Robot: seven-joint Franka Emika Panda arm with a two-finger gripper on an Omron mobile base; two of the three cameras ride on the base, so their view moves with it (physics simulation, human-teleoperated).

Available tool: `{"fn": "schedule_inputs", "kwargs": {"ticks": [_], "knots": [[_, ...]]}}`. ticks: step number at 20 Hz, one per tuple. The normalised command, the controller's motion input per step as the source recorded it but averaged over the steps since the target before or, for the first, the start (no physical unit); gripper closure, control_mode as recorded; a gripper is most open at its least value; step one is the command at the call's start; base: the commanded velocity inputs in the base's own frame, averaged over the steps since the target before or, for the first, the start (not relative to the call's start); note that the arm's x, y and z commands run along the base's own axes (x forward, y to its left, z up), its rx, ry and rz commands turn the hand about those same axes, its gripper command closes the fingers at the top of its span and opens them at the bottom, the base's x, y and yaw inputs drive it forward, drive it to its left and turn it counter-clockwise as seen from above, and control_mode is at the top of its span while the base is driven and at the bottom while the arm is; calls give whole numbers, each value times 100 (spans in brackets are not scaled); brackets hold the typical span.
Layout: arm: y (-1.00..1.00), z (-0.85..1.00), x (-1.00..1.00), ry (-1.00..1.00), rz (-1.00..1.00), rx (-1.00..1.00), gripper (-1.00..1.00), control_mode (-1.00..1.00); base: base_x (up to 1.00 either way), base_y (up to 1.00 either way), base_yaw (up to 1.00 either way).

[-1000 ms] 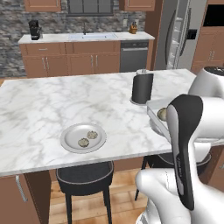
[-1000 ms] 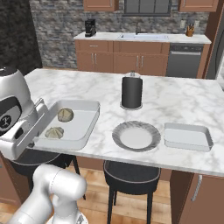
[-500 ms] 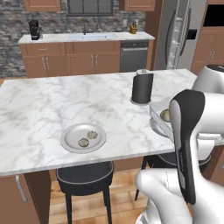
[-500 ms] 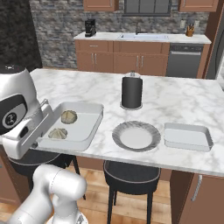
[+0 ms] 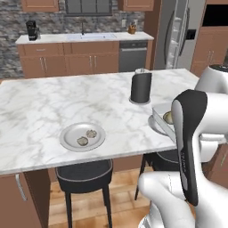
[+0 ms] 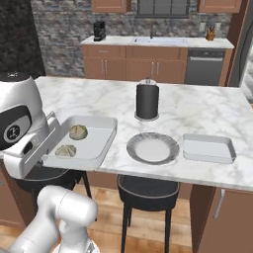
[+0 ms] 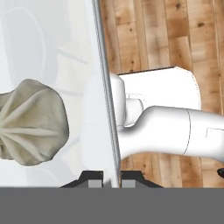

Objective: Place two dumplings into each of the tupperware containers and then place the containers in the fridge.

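My gripper (image 7: 108, 181) is shut on the rim of a tupperware container (image 6: 96, 141), which hangs over the island's near left edge. Two dumplings (image 6: 78, 132) (image 6: 65, 150) lie in it, and one dumpling (image 7: 30, 120) looms large in the hand view. From the left base view this container (image 5: 160, 116) is mostly behind my arm. A second, empty container (image 6: 207, 148) rests at the right of the counter. Two more dumplings (image 5: 91, 132) (image 5: 82, 141) sit on a round grey plate (image 5: 67, 138). The fridge (image 5: 178, 33) stands beyond the island.
A black cylindrical canister (image 6: 147, 101) stands mid-island. An empty round plate (image 6: 152, 147) lies between the two containers. Black stools (image 6: 148, 190) are tucked under the near edge. Back counter with sink and dishwasher (image 5: 133, 55) runs along the wall.
The held container has shifted slightly toward the middle of the island, and my hand sits a little higher. My base has moved slightly too.
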Motion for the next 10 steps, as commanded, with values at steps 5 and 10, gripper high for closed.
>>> {"fn": "schedule_inputs", "kwargs": {"ticks": [5, 10], "knots": [[0, 0, 0, 0, 0, 0, 100, 100, -49, -9, -12], [0, 0, 0, 0, 0, 0, 100, 100, -36, -10, -16]]}}
